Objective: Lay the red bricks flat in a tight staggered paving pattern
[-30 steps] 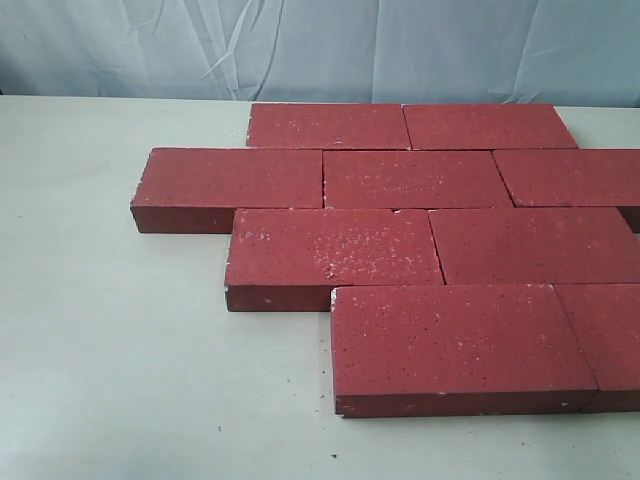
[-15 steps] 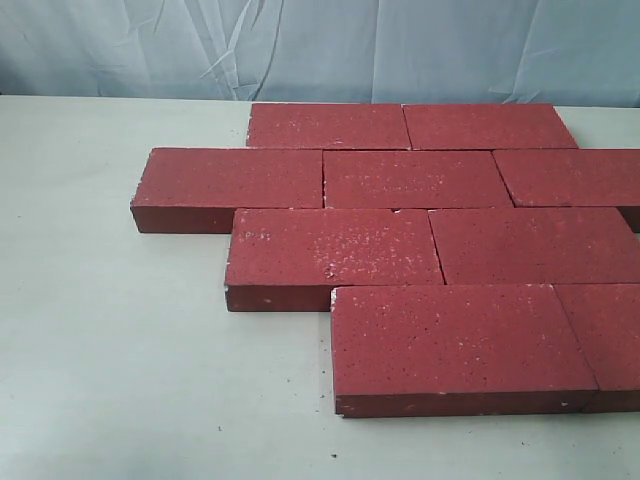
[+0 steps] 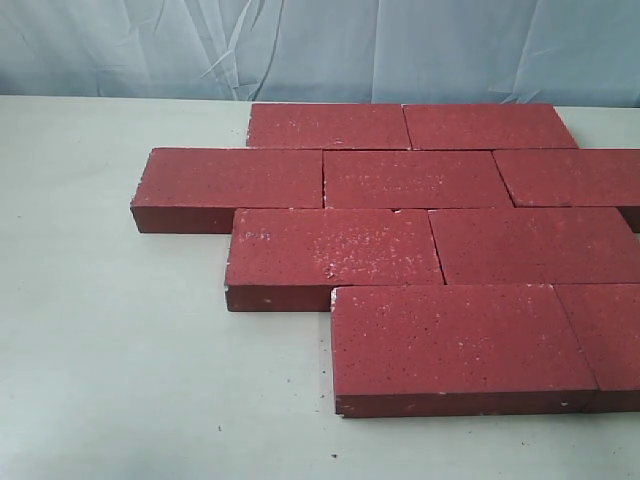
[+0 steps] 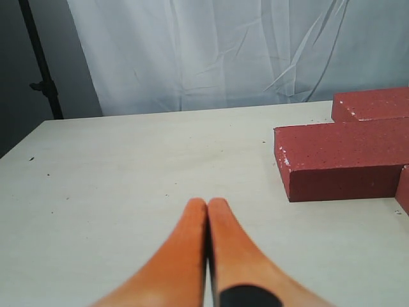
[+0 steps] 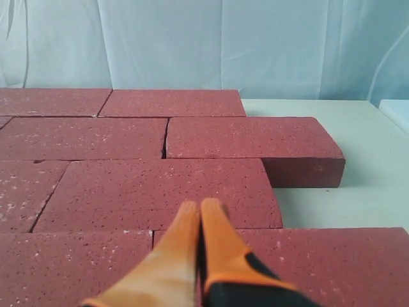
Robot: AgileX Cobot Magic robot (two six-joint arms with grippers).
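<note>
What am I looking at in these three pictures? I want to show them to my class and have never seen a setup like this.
This is a robot with two arms. One picture comes from a camera off the arms. It shows a pale table with nine red bricks lying flat in four staggered rows, close together. The other two pictures come from a camera on each wrist. The left arm's orange fingers are shut over bare table beside the bricks. The right arm's fingers are shut above the bricks. Neither holds anything.
</note>
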